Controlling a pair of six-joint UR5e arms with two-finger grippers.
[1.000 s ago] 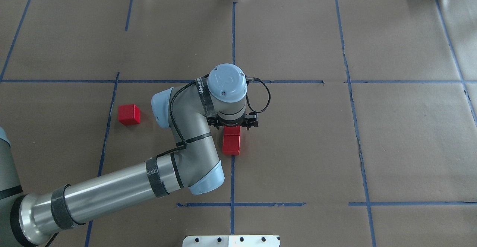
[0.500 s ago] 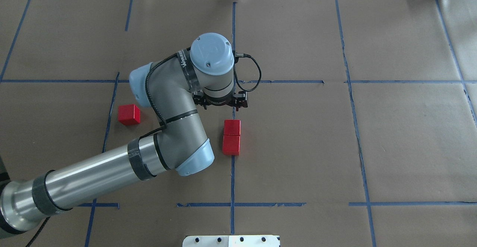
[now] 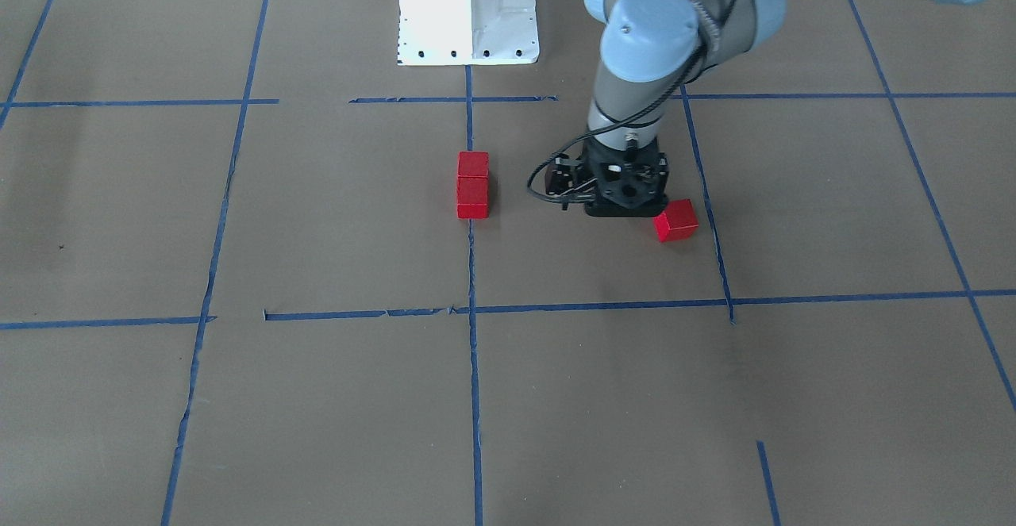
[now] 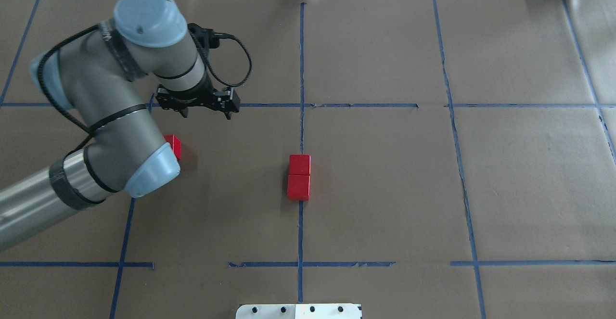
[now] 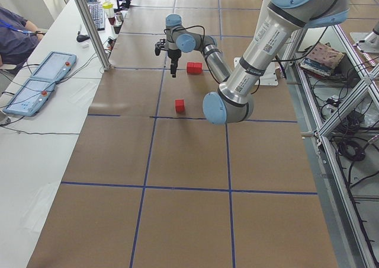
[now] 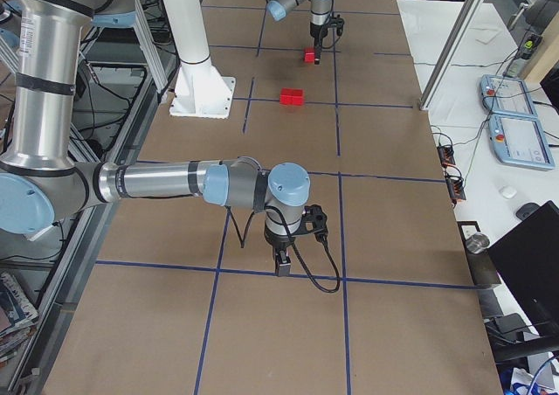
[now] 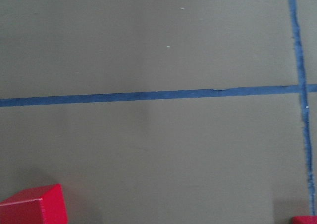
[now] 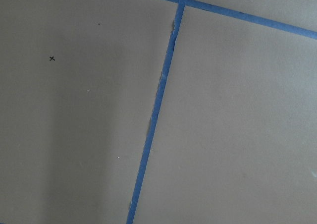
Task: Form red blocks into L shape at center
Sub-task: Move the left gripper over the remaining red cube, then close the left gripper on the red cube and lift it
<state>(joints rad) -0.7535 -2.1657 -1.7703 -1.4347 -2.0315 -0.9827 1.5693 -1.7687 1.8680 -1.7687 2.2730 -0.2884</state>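
Observation:
Two red blocks (image 4: pixel 300 164) (image 4: pixel 298 187) sit touching in a line on the blue centre tape, also in the front view (image 3: pixel 473 164). The third red block (image 4: pixel 175 146) lies apart to the left, half hidden by my left arm's elbow. It shows in part in the front view (image 3: pixel 675 220) and at the lower left of the left wrist view (image 7: pixel 34 206). My left gripper (image 4: pixel 197 109) (image 3: pixel 625 207) hovers above the table just beside this block, open and empty. My right gripper (image 6: pixel 279 268) shows only in the exterior right view, low over a tape line, and I cannot tell its state.
The table is covered in brown paper with a grid of blue tape lines (image 4: pixel 301 54). The white robot base plate (image 3: pixel 468 10) stands at the robot's edge. Control pendants (image 5: pixel 41 84) are on a side table, with a seated person beside it.
My left gripper has left the farther centre block beside the nearer one, risen, and swung left to the lone block. The blocks have not moved.

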